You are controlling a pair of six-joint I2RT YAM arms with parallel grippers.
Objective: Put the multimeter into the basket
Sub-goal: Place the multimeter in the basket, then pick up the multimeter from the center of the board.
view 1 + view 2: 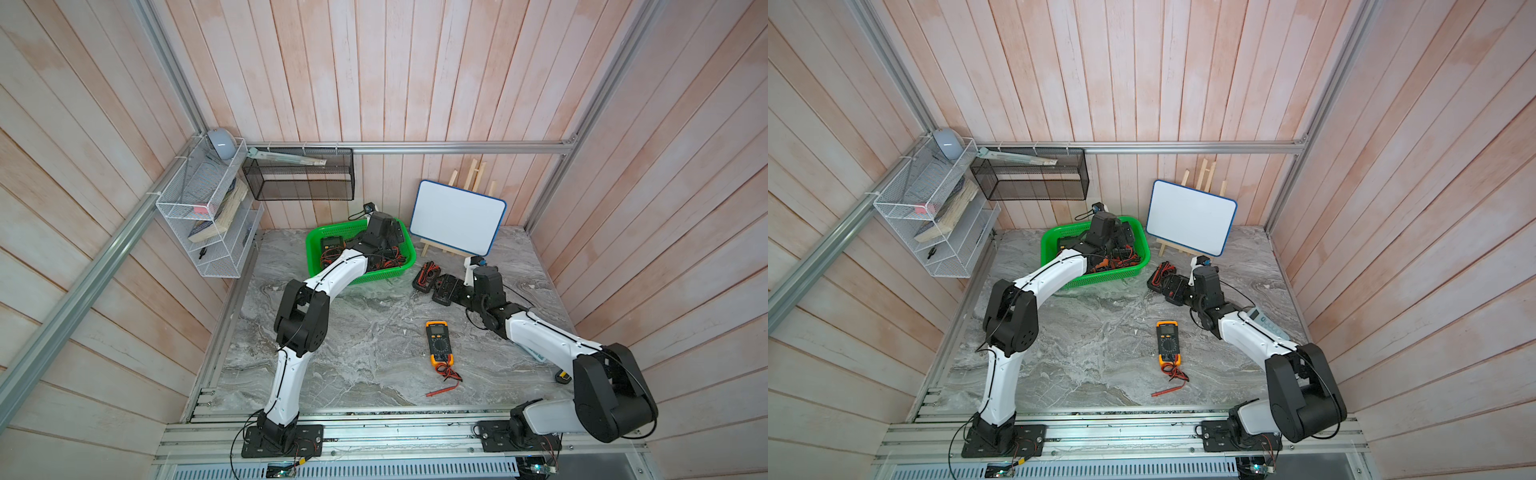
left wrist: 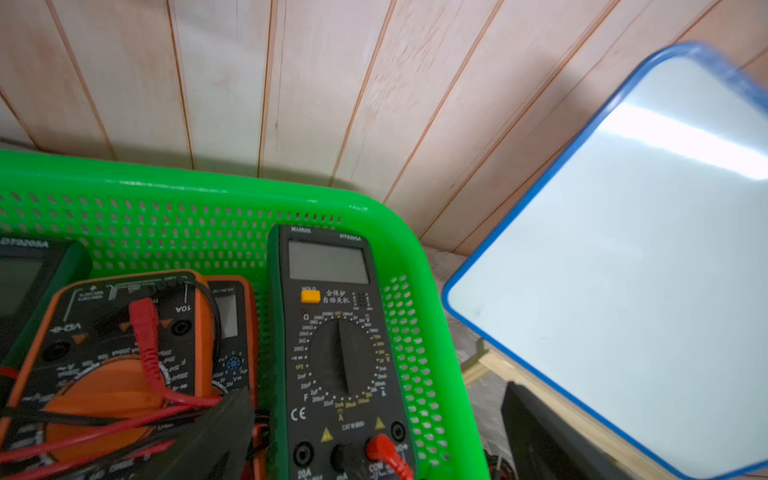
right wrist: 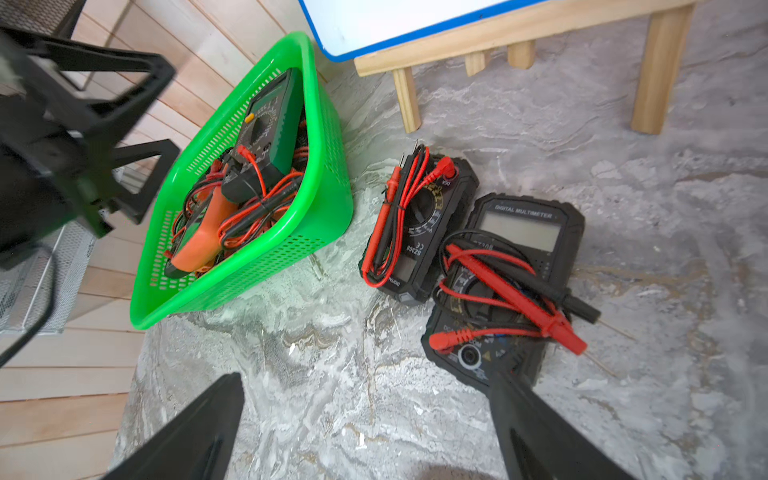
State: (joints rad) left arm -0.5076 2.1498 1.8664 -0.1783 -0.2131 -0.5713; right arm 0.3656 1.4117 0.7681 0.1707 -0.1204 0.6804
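Observation:
The green basket (image 1: 312, 259) (image 1: 1047, 253) (image 2: 166, 178) (image 3: 291, 257) stands at the back of the table with several multimeters and tangled leads in it. My left gripper (image 1: 386, 243) (image 1: 1119, 241) (image 2: 374, 399) hangs open over its right end. A dark green multimeter (image 2: 336, 340) lies between the wide jaws, leaning on the basket wall. An orange multimeter (image 2: 116, 357) lies beside it. Two black multimeters (image 3: 415, 232) (image 3: 511, 266) (image 1: 426, 276) lie on the table right of the basket. My right gripper (image 1: 451, 297) (image 1: 1177, 295) (image 3: 365, 376) is open beside them, one finger over the larger one's corner. A yellow multimeter (image 1: 438, 343) (image 1: 1168, 343) lies mid-table.
A whiteboard on a wooden easel (image 1: 457, 216) stands behind the black multimeters. A white wire rack (image 1: 203, 216) and a black mesh bin (image 1: 299, 174) hang on the walls at the left. A calculator (image 1: 1266, 322) lies under my right arm. A red probe (image 1: 442, 390) trails from the yellow multimeter.

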